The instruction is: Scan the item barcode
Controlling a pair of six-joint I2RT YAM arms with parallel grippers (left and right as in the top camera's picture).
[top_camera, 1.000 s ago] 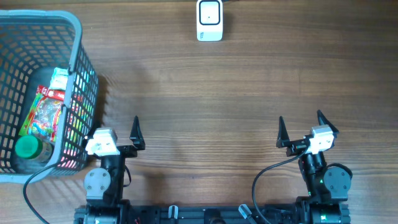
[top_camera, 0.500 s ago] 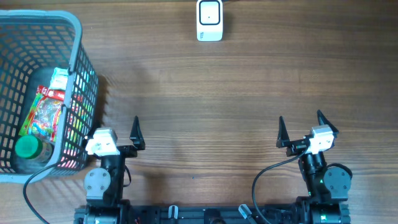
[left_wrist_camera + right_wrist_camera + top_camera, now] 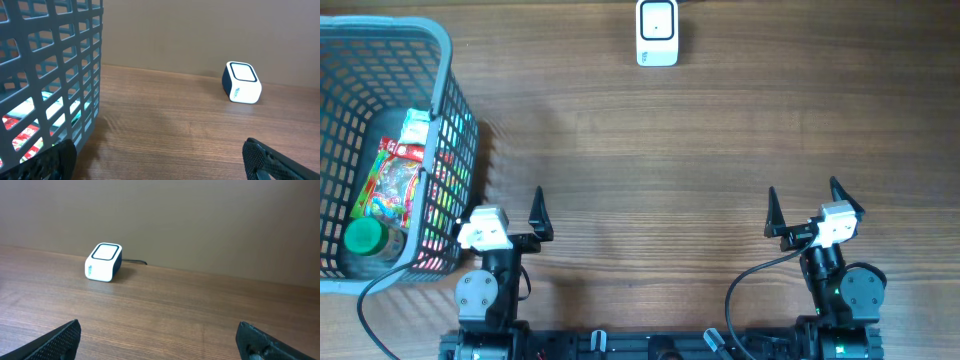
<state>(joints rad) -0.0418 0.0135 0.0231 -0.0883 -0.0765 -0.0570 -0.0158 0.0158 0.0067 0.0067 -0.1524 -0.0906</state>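
At the near table edge both arms sat low w/ nothing picked up, so the task looked to be at its very start: no item lifted, none shown to the scanner. Candidate items lay in the grey basket (image 3: 445, 60) at far left: a colourful snack pkt (image 3: 388, 185), a green-capped bottle (image 3: 362, 238) and a small white-green carton (image 3: 415, 125). Which one was meant, couldn't tell. The barcode scanner (image 3: 657, 32) stood at the far edge of the wooden table (image 3: 670, 150), approx centre, well apart from the basket and both grippers.

Left to do, as I judged it: reach into the basket, grab an item, carry it over, turn its barcode to the scanner.

L gripper (image 3: 504, 212) was just beside the basket's near-right corner, fingers (image 3: 280, 159) spread wide and holding nothing. Whether its outer finger touched the basket wall, couldn't tell. R gripper (image 3: 806, 205) was at near right, fingers (image 3: 56, 339) likewise fully apart, empty, w/ bare wood btwn them.
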